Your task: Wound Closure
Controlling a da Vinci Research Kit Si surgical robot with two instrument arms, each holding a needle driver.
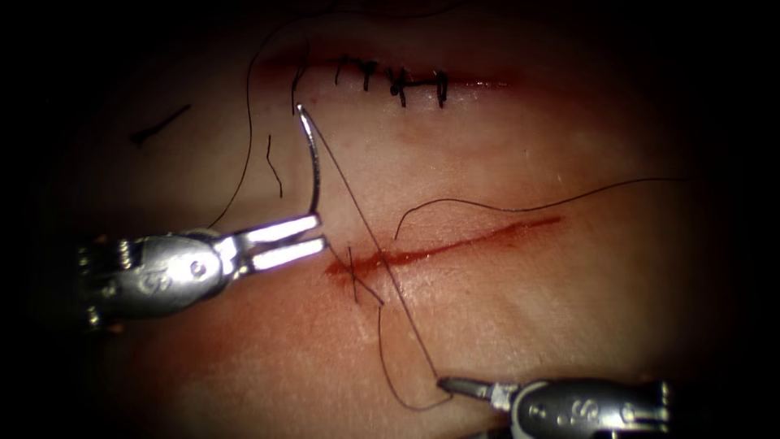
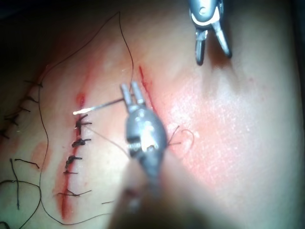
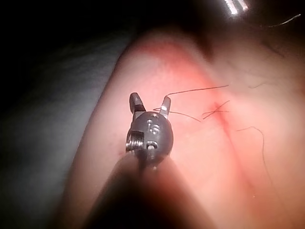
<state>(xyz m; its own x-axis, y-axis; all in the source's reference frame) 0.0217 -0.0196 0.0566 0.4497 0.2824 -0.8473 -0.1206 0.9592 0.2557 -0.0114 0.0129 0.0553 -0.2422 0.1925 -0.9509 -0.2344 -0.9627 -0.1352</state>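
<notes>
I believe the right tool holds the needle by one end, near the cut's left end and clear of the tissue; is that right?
Not quite: the endoscope view shows the left tool holding the needle, not the right tool. The rest stands: it is gripped by one end, near the left end of the cut, clear of the tissue. The thread runs from the needle to the right tool's tip.

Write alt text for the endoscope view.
The left claw holds the curved needle near its lower end, clear of the tissue. Thread runs taut from the needle across the open cut to the right claw.
</notes>
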